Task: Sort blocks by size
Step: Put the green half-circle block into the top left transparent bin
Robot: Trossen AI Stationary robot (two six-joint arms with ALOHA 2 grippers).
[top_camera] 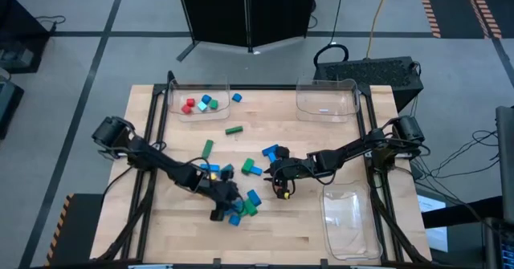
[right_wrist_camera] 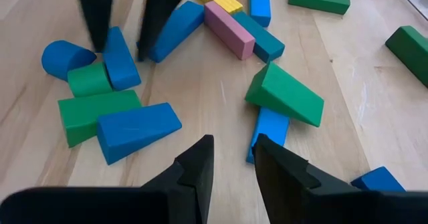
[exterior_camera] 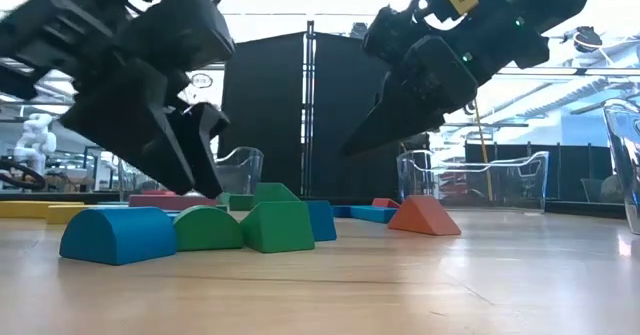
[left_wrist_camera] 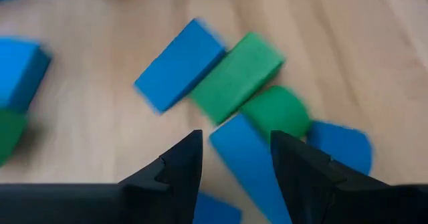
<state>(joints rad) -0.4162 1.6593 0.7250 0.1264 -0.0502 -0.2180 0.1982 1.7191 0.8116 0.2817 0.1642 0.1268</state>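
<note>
Two part-open fingers (left_wrist_camera: 180,177) astride a blue wedge (left_wrist_camera: 251,160)

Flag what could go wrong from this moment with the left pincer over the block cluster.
The left pincer straddles a blue wedge that touches a green rounded block and a green bar; closing may nudge the neighbours or pinch two at once. The wedge's sloped faces could let it slip out. The right pincer hovers part-open close by over the same pile, so the arms might bump if both descend.
</note>
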